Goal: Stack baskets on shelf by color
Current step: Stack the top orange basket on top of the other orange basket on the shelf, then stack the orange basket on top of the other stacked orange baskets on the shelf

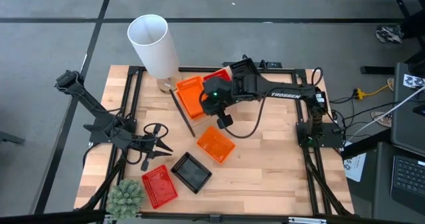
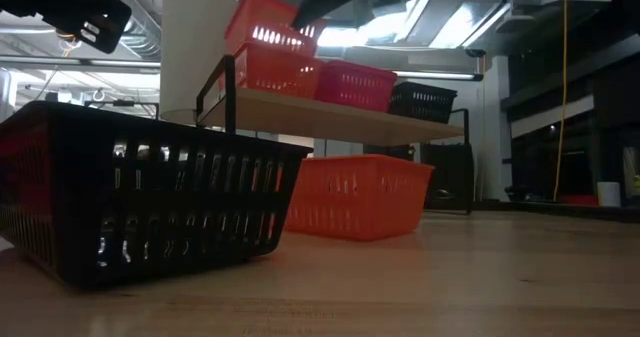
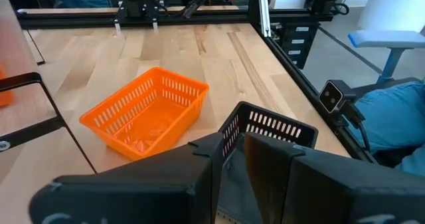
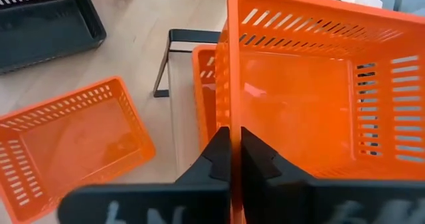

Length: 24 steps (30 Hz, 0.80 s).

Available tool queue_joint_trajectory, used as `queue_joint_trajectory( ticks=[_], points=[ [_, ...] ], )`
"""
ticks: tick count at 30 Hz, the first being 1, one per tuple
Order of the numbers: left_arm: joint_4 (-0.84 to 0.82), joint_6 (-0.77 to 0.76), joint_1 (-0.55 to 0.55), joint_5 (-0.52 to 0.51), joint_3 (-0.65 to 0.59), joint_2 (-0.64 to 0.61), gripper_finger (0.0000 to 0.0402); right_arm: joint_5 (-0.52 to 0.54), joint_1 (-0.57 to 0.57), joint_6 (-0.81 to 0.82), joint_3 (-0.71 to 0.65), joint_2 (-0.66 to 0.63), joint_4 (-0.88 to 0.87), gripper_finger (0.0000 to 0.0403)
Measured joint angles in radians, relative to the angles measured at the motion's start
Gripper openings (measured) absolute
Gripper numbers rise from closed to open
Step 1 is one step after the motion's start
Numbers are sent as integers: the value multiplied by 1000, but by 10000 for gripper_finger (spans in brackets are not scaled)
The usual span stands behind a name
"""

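From above I see the wooden table [image 1: 265, 164] on grey floor, the right gripper [image 1: 211, 99] pinching an orange basket [image 1: 191, 96] over the shelf [image 1: 174, 99]. At table height the shelf carries orange, red and black baskets. My left gripper [image 3: 229, 151] waits near the table's left edge, fingers slightly parted, empty.

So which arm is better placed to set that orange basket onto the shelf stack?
The right. Its gripper has its jaws shut on the rim of the tilted orange basket, directly over the orange basket already on the shelf. The left gripper hangs over the table's left side, away from the shelf.
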Motion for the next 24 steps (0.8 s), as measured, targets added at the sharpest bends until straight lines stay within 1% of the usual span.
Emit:
queue_joint_trajectory(
  ticks=[7,12,17,20,24],
  points=[
    [0,0,0,0,0,0,57,5,0,-16,0,0,-20,43],
    [0,-1,0,0,0,0,57,86,-1,-17,0,0,-19,76],
    [0,-3,0,0,0,0,57,90,-1,-11,0,0,-6,104],
    [0,-3,0,0,0,0,57,90,7,-10,0,-2,-4,113],
    [-1,-3,0,0,0,0,57,92,35,9,24,-5,-23,115]
  ],
)
